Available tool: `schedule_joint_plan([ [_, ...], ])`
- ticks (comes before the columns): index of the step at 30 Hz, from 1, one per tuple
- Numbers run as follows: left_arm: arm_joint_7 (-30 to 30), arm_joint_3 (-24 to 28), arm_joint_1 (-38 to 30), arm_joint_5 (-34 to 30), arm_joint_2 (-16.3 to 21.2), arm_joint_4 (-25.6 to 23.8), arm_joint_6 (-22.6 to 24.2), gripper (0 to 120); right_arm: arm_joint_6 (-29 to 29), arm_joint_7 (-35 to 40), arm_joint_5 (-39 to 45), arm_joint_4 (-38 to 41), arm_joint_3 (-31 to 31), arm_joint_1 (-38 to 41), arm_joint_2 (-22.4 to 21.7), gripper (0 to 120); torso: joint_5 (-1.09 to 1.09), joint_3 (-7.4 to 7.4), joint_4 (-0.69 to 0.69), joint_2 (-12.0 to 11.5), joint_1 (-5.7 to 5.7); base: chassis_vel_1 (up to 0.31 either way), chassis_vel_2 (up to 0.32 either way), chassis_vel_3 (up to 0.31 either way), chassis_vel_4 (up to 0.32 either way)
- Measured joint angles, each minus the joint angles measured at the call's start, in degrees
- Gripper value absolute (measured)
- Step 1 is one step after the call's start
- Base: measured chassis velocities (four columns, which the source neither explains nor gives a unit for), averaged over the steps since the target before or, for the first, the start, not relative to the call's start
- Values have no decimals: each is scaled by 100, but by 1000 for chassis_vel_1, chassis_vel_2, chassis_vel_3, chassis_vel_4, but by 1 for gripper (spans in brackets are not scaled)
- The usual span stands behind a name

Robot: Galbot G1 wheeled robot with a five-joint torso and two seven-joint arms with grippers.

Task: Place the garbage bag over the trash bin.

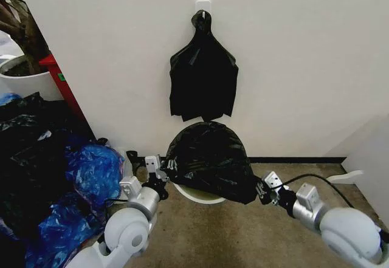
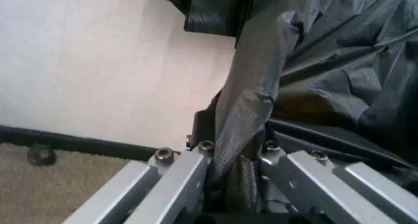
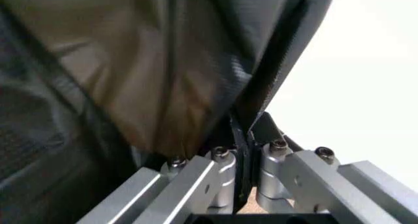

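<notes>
I am holding the garbage bag [image 1: 209, 158] over the trash bin [image 1: 197, 194], left end effector [image 1: 159, 172] and right end effector [image 1: 265, 190] each pinching its edge; next I probably need to be pulling it down around the rim.

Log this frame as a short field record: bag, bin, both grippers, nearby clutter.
garbage bag: billowed black plastic, draped over the bin's top, held at both sides
trash bin: white, on the floor by the wall, a strip of rim showing under the bag
left gripper: shut on the bag's left edge
right gripper: shut on the bag's right edge
hanging black bunch: on a wall hook above
blue plastic bags: piled on the robot's left
</notes>
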Motion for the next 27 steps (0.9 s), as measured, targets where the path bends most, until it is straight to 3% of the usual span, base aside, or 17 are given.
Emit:
schedule_joint_plan([
  [11,-280,34,-201,-438,-45,97,87,2,-57,222,-722,122,-216,-242,263,1,0,0,1,0,0,0,0,0,0],
  [27,-51,-30,-416,0,-91,583,-160,2,-221,1928,-211,1188,425,-1178,299,60,1,0,0,0,0,0,0,0,0],
])
